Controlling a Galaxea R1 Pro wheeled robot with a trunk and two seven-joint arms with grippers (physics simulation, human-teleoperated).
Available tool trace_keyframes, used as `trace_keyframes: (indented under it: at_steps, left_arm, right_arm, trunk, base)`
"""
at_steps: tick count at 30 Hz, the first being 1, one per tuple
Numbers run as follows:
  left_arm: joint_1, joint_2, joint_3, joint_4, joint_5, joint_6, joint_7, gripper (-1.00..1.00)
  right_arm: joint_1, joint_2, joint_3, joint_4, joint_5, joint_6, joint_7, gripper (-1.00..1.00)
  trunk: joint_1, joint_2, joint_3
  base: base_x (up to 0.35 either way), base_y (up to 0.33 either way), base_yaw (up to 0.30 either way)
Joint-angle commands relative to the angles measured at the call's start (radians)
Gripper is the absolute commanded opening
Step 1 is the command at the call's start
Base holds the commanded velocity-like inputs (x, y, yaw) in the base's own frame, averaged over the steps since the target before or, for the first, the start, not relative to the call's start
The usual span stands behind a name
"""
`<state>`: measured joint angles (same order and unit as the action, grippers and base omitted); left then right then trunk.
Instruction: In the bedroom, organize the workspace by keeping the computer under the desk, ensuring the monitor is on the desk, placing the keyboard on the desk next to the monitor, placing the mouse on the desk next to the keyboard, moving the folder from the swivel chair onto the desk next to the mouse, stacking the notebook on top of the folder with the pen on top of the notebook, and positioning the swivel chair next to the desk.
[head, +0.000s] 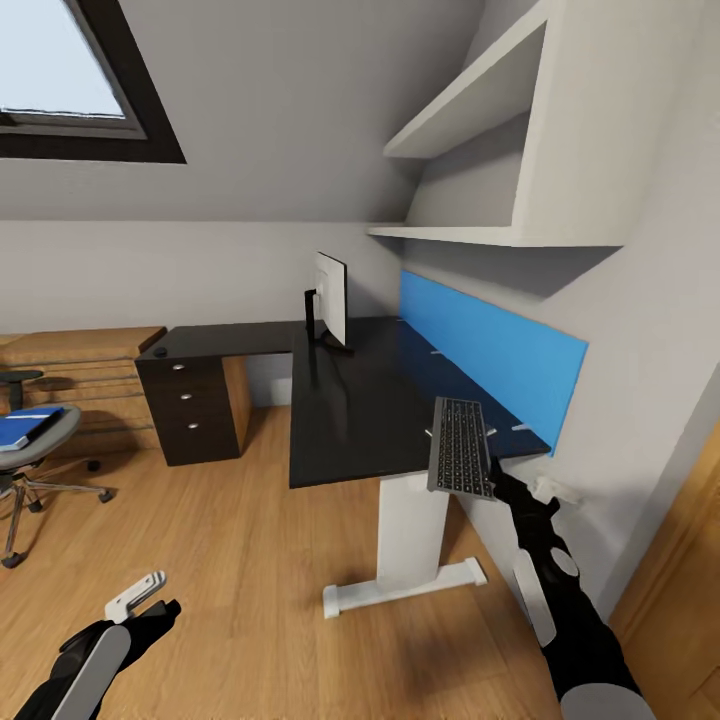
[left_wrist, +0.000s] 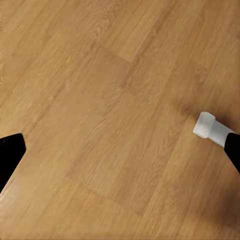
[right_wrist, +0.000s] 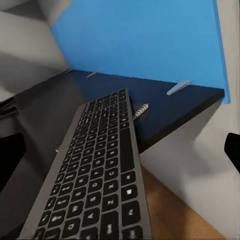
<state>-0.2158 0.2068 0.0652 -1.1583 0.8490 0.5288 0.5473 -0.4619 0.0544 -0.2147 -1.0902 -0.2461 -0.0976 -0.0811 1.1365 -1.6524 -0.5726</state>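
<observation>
Keyboard (head: 460, 447) in the head view rests on the desk, the open right gripper (head: 497, 482) at its near end, its long axis running away from the fingers over the desk (head: 350, 400) corner, with bare black top between it and the monitor (head: 330, 298). The left gripper (head: 140, 600) hangs low over the floor (left_wrist: 110, 100), its fingers spread wide and empty in the left wrist view. In the right wrist view the keyboard juts over the desk's near edge, just before the blue back panel (right_wrist: 145, 40).

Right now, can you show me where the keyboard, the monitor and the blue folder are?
keyboard (head: 460, 447): head view, middle of its black keys.
monitor (head: 330, 297): head view, its white back panel.
folder (head: 25, 426): head view, blue cover, lying on the chair seat.
</observation>
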Motion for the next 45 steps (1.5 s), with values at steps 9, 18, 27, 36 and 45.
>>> trace_keyframes:
  at_steps: [9, 18, 27, 36, 45]
  left_arm:
    - [-0.001, 0.000, -0.001, -0.001, 0.010, 0.002, 0.008, 1.00]
    - [-0.001, 0.000, -0.002, -0.007, 0.009, 0.002, 0.005, 1.00]
    - [-0.001, 0.000, 0.000, -0.012, 0.009, 0.002, 0.006, 1.00]
    - [-0.001, -0.034, 0.000, -0.012, 0.009, 0.002, 0.005, 1.00]
    - [-0.001, -0.038, 0.000, -0.012, 0.008, 0.002, 0.007, 1.00]
  right_arm:
    - [0.010, 0.007, 0.000, 0.000, -0.073, -0.004, 0.000, 1.00]
    - [0.012, 0.030, 0.001, 0.010, -0.085, -0.004, -0.002, 1.00]
    - [0.011, 0.033, 0.002, 0.031, -0.137, -0.014, -0.004, 1.00]
    - [0.008, 0.025, 0.002, 0.029, -0.592, -0.019, 0.001, 1.00]
    - [0.008, 0.027, 0.007, 0.029, -0.676, -0.020, 0.005, 1.00]
  trunk:
    - [0.000, -0.001, -0.001]
    - [0.000, -0.001, -0.001]
    - [0.023, -0.043, -0.020]
    - [0.057, -0.106, -0.048]
    - [0.092, -0.169, -0.076]
  base:
    - [-0.281, 0.000, 0.000]
    - [-0.122, 0.000, 0.000]
    - [-0.004, 0.000, 0.000]
    - [0.000, 0.000, 0.000]
    - [0.000, 0.000, 0.000]
